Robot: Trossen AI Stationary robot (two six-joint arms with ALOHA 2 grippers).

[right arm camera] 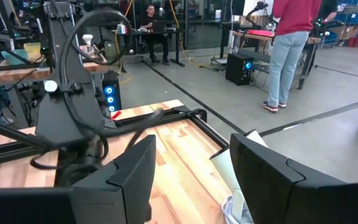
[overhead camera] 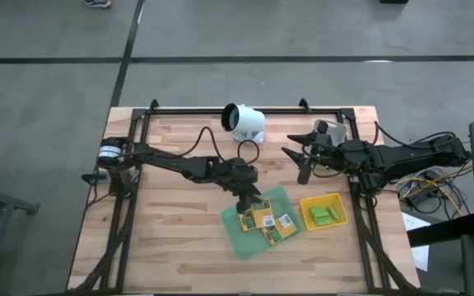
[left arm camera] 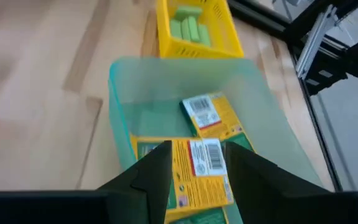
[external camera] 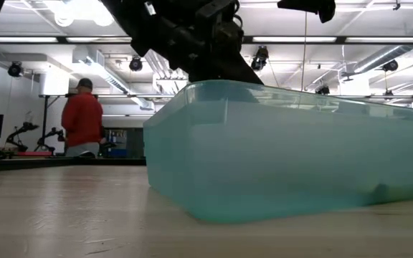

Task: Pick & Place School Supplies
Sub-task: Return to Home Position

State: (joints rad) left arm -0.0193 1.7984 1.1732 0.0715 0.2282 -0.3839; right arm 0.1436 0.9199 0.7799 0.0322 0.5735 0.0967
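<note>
Three yellow packets [overhead camera: 267, 220] lie in the green tray [overhead camera: 241, 243] near the tabletop's [overhead camera: 171, 238] middle. The left gripper [overhead camera: 245, 205] hovers over them, fingers spread. The right gripper [overhead camera: 295, 164], also spread, waits to the right.

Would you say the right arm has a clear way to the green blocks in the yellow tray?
Probably yes: the green blocks lie uncovered in the open yellow tray, the right hand hangs open nearby with nothing between, and the left hand is over the green bin beside it.

Packets [overhead camera: 267, 220] in the bin [overhead camera: 239, 239], little blocks [overhead camera: 322, 216] in the basket [overhead camera: 341, 205] just right of it.
</note>
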